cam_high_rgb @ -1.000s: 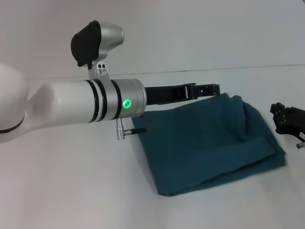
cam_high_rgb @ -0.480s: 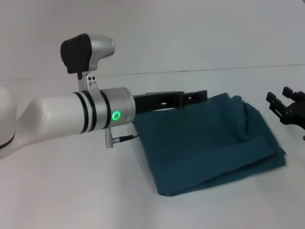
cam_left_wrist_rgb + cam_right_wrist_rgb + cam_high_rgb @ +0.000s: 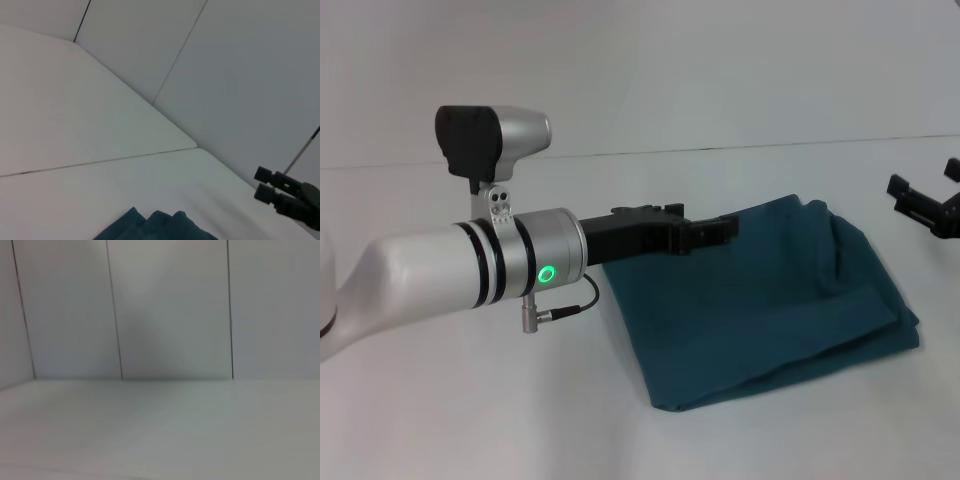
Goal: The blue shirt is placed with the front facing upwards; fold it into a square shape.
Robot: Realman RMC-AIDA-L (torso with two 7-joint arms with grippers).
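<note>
The blue shirt [image 3: 760, 300] lay folded on the white table [image 3: 470, 400], the left gripper [image 3: 705, 232] hovering over its far-left edge, seemingly grasping nothing, the right gripper [image 3: 930, 205] spread apart.

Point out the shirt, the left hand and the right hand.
shirt [image 3: 760, 300], head view, middle of the folded top layer.
left hand [image 3: 720, 230], head view, its black tip over the shirt's far edge.
right hand [image 3: 928, 203], head view, between its fingers at the right edge.
</note>
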